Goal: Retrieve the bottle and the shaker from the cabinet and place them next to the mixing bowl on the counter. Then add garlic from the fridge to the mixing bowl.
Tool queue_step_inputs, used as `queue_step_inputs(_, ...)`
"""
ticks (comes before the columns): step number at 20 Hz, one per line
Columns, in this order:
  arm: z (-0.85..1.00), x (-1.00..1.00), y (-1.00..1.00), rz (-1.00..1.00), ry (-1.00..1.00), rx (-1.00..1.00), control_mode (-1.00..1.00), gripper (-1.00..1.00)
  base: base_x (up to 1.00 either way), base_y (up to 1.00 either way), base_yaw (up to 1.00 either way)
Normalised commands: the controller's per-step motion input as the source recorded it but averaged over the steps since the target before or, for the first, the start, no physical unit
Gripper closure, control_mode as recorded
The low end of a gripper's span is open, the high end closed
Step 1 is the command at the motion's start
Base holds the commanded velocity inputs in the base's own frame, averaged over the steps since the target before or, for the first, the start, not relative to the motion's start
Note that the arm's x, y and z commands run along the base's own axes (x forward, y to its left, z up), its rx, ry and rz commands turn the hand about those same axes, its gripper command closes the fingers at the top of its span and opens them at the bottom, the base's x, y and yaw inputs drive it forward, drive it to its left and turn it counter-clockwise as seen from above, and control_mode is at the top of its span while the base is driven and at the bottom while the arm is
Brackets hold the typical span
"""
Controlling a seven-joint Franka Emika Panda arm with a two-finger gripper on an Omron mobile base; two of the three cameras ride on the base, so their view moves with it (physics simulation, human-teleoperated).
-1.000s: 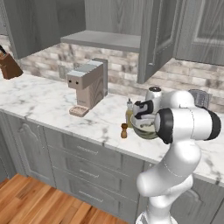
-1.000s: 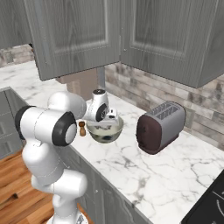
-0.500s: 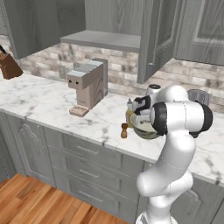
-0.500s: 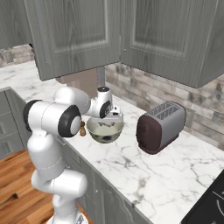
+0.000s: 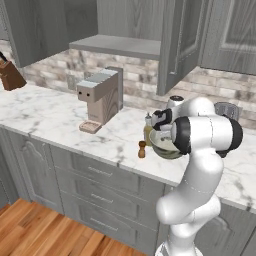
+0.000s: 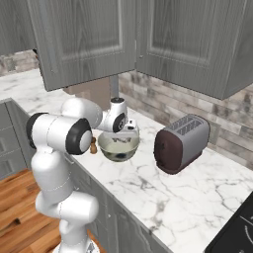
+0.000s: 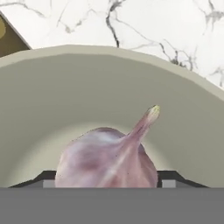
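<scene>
step: I drop garlic [image 7: 107, 159] into mixing bowl [image 7: 109, 87] | end effector [image 7: 105, 183]: grip state unclear | next: I release fully, lift clear

Kitchen desk [image 5: 60, 117] of white marble, with small appliances on it

A beige coffee machine [image 5: 100, 98] stands upright on the desk against the brick backsplash [image 5: 55, 72], and a dark knife block [image 5: 10, 75] sits tilted at the far left end. From the other side, a dark maroon toaster [image 6: 180, 143] rests near the wall, with the black corner of a stovetop [image 6: 237, 232] further along. Grey panelled drawers [image 5: 95, 195] run below the desk, above a wooden plank floor [image 5: 45, 235].
</scene>
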Motion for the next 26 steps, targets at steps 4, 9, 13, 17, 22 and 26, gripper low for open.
queue_step_inputs(4, 0.18, -0.09, 0.0, -0.01, -0.01, 0.0, -1.0, -1.0, 0.0, 0.0, 0.0)
queue_step_inputs(9, 0.49, -0.2, -0.14, -0.06, -0.03, 0.02, -1.0, -1.0, 0.0, 0.0, 0.0)
queue_step_inputs(13, 0.67, -0.36, -0.24, -0.08, -0.02, 0.08, -1.0, -1.0, 0.0, 0.0, 0.0)
queue_step_inputs(17, 0.5, -0.8, -0.23, -0.09, -0.05, 0.12, -1.0, -1.0, 0.0, 0.0, 0.0)
queue_step_inputs(22, 0.7, -1.0, 0.0, -0.06, -0.2, 0.06, -1.0, -1.0, 0.0, 0.0, 0.0)
queue_step_inputs(26, 0.91, -1.0, 0.28, -0.02, -0.26, 0.0, -1.0, -1.0, 0.0, 0.0, 0.0)
